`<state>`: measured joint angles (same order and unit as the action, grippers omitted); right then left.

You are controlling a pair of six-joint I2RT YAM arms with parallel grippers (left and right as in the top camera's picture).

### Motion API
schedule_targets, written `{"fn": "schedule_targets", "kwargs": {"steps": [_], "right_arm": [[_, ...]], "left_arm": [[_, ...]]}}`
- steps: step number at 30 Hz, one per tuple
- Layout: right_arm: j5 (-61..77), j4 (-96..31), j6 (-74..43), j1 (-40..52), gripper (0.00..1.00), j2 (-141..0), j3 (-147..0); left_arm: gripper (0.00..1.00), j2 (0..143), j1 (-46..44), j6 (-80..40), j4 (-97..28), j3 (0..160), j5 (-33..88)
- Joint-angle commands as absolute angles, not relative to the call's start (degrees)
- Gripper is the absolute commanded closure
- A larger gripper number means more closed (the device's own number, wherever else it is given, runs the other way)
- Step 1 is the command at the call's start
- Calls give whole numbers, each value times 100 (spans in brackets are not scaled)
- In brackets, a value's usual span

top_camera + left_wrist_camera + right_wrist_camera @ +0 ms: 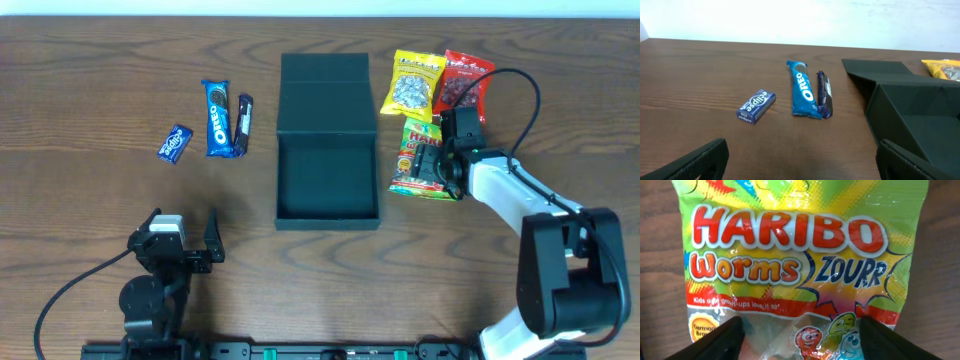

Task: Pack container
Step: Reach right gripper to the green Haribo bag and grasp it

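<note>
The wooden bench [100, 60] carries everything. At its middle sits the container [328, 175], a dark matte box with its flap lid [324, 95] laid back on the far side and nothing visible inside.

The right arm reaches in from the near right corner. The right gripper [440, 165] is open, and in the right wrist view its fingers [715, 340] stand wide on either side of the lower part of the Haribo worms bag [790, 255], which lies flat just right of the container. Whether they touch the bag cannot be told.

The left gripper [185, 222] is near the front left, open and holding nothing.

Beyond the Haribo bag lie a yellow snack bag [412, 85] and a red snack bag [467, 82], side by side.

Left of the container lie an Oreo pack [804, 90], a dark bar [823, 94] right beside it, and a small Eclipse gum pack [756, 106] apart to the left.
</note>
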<state>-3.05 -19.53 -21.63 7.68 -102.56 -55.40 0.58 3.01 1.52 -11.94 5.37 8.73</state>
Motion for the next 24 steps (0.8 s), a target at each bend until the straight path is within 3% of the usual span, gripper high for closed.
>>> {"fn": "schedule_targets", "kwargs": {"steps": [1, 4, 7, 11, 24], "right_arm": [[-211, -1962, -2182, 735, 39, -10582, -5564], [-187, -1973, -2182, 735, 59, -10628, -5561], [-148, -1992, -2182, 735, 71, -10628, -5561], [-143, -2126, -2182, 735, 99, -10628, -5561], [497, -3199, -2178, 781, 99, -9983, -5905]], "left_arm": [[5, 25, 331, 217, -1238, 381, 843], [5, 25, 331, 217, -1238, 381, 843], [5, 25, 331, 217, -1238, 381, 843], [5, 25, 331, 217, -1238, 381, 843], [5, 25, 331, 215, -1238, 381, 843]]}}
